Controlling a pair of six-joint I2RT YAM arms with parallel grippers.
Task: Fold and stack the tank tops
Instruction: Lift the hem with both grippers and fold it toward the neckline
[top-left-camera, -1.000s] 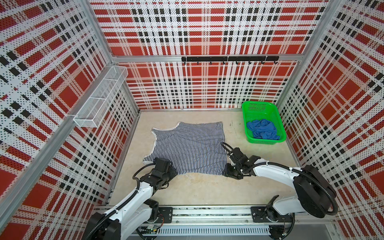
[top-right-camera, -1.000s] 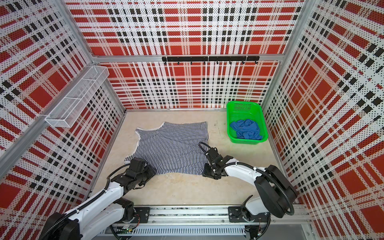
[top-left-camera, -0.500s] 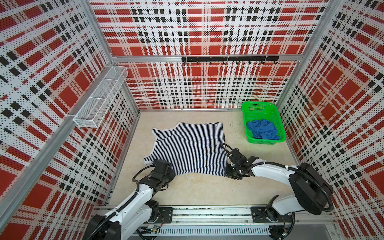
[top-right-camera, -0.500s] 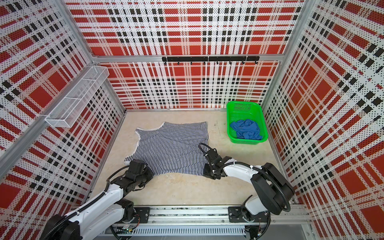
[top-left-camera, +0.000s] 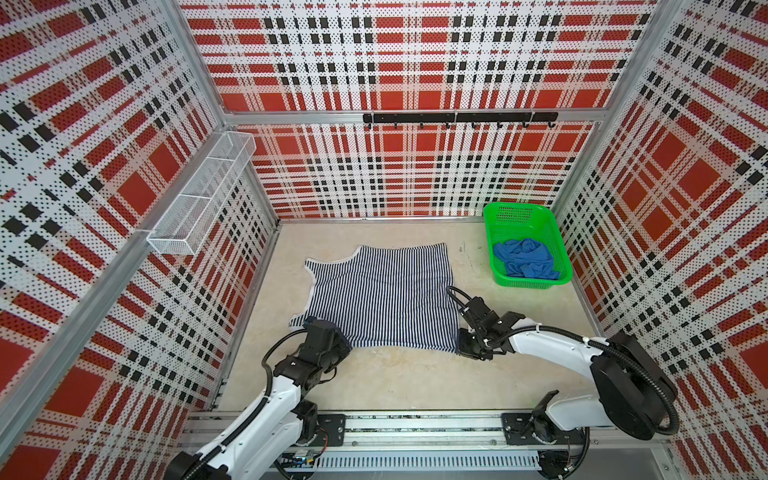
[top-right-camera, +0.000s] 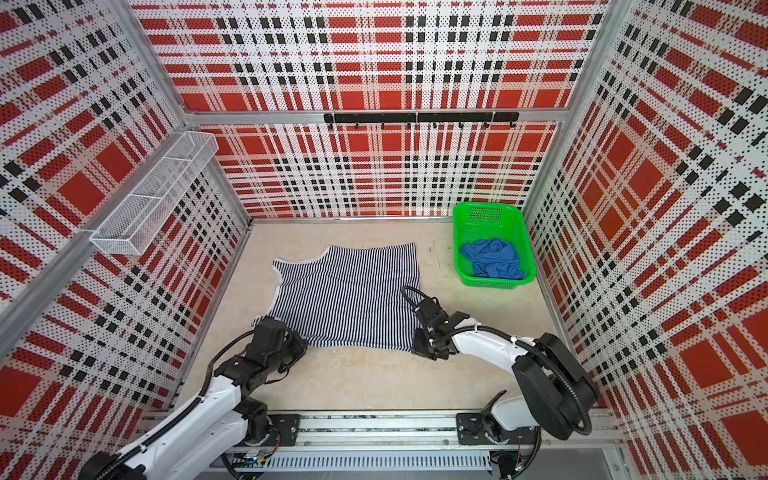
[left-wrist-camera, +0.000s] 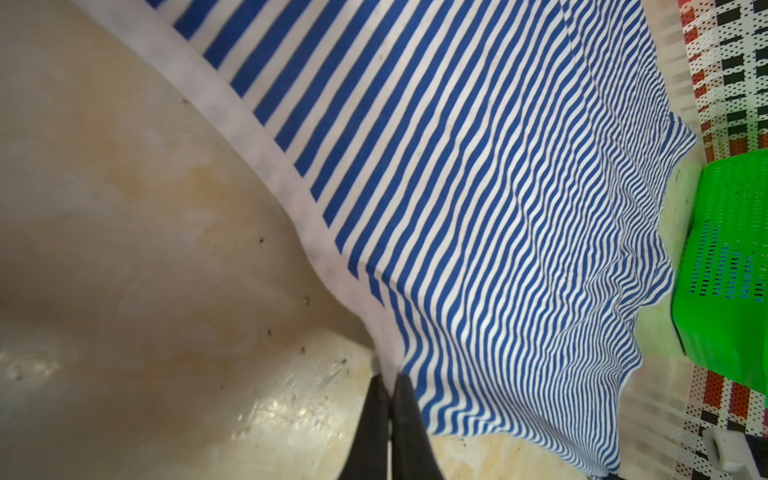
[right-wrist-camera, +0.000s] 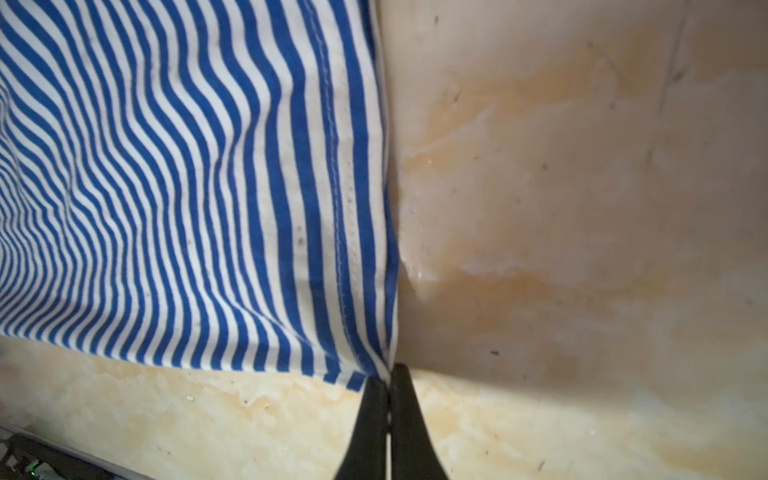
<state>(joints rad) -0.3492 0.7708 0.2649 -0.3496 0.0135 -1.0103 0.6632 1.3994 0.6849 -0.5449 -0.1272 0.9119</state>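
Left tool (left-wrist-camera: 388, 376): fingers together, clamped on the white-trimmed near left corner of the striped tank top (top-left-camera: 382, 299).
Right tool (right-wrist-camera: 390, 370): fingers together, clamped on its near right hem corner.
Striped tank top: spread flat on the surface (top-left-camera: 395, 382).
Blue tank top (top-left-camera: 523, 259): crumpled inside the green basket (top-left-camera: 515, 214), far right.

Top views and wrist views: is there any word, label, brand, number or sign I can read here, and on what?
No readable text in any view.
striped tank top: stripes and white trim only, no print or tag showing.
blue tank top: crumpled, no print showing.
green basket: plain mesh, no label.
left arm: one tiny pale mark, too small to read.
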